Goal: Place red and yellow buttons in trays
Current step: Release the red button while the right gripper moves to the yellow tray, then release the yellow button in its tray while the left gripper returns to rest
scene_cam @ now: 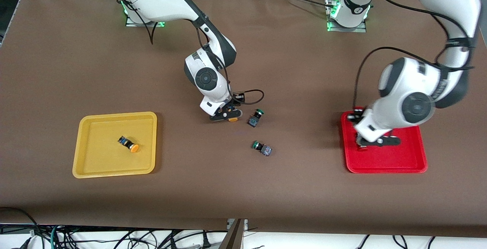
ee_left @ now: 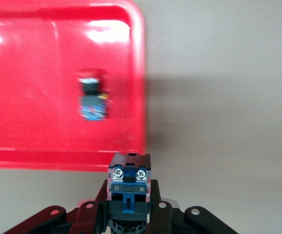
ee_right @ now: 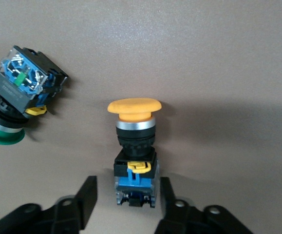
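My left gripper (scene_cam: 364,144) hangs over the red tray (scene_cam: 403,161), shut on a dark-bodied button (ee_left: 129,187) whose red cap barely shows under the fingers. A second button (ee_left: 93,100) lies in that tray near the middle of one side. My right gripper (scene_cam: 227,116) is down at the table's middle, open, with its fingers (ee_right: 84,200) on either side of an orange-yellow-capped button (ee_right: 133,146); a narrow gap shows on each side. Another yellow-capped button (scene_cam: 128,144) lies in the yellow tray (scene_cam: 87,165).
Two green-capped buttons lie on the brown table: one (scene_cam: 255,117) right beside the right gripper, toward the left arm's end, also seen in the right wrist view as the green-capped button (ee_right: 19,97); the other (scene_cam: 262,148) nearer the front camera.
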Robot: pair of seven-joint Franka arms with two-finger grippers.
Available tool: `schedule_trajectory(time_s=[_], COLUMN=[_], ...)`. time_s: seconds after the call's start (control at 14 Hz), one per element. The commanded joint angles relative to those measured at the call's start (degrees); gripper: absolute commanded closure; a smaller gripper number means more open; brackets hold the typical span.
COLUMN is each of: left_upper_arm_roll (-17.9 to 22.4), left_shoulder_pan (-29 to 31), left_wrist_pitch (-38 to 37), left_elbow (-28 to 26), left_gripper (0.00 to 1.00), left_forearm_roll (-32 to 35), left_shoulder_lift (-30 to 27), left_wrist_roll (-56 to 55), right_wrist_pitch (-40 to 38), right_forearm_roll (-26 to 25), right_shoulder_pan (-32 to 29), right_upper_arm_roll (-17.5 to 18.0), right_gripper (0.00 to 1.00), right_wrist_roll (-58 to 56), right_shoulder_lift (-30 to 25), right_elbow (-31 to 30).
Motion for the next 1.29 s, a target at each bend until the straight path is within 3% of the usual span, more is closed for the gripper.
schedule_trajectory(time_s=[0.0, 0.07, 0.36, 0.64, 0.86, 0.93, 1.0, 1.21], left_upper_arm_roll=[-0.75, -0.84, 0.03, 0.21, 0.21, 0.21, 0.21, -0.05], left_shoulder_pan=[5.51, 7.27, 10.71, 14.4, 14.15, 14.14, 14.14, 14.75], left_wrist_pitch=[-0.87, -0.08, 9.83, 24.5, 25.77, 25.77, 25.77, 22.02], left_elbow=[0.97, 0.97, 0.7, -2.36, -2.72, -2.72, -2.72, -2.72], left_gripper=[0.79, 0.79, 0.79, 0.74, 0.68, 0.59, 0.01, 0.0], left_forearm_roll=[7.87, 9.65, 11.77, 13.28, 13.28, 13.28, 13.28, 13.28], left_shoulder_lift=[0.39, 0.74, 5.55, 12.42, 13.31, 13.31, 13.31, 10.34], left_wrist_roll=[11.13, 13.78, 18.38, 18.91, 18.82, 18.91, 18.73, 19.78], right_wrist_pitch=[0.94, 0.42, -9.4, -20.05, -20.51, -19.55, -17.71, -12.52], right_forearm_roll=[-0.89, -0.98, -2.82, -3.09, -3.09, -2.92, -2.92, -2.65], right_shoulder_pan=[0.24, 0.07, 0.07, 0.16, 0.16, 0.07, -0.11, -2.3], right_upper_arm_roll=[-0.67, -1.46, -7.16, -17.52, -25.96, -27.82, -28.62, -28.62], right_gripper=[0.88, 1.0, 1.0, 1.0, 1.0, 1.0, 1.0, 1.0], right_wrist_roll=[-0.34, -1.31, -11.38, -28.96, -38.56, -39.97, -40.08, -40.16], right_shoulder_lift=[-1.02, -1.37, -6.19, -11.3, -12.98, -12.72, -12.28, -10.17], right_elbow=[-1.09, -1.0, -0.47, -1.35, -6.0, -6.71, -7.67, -8.74])
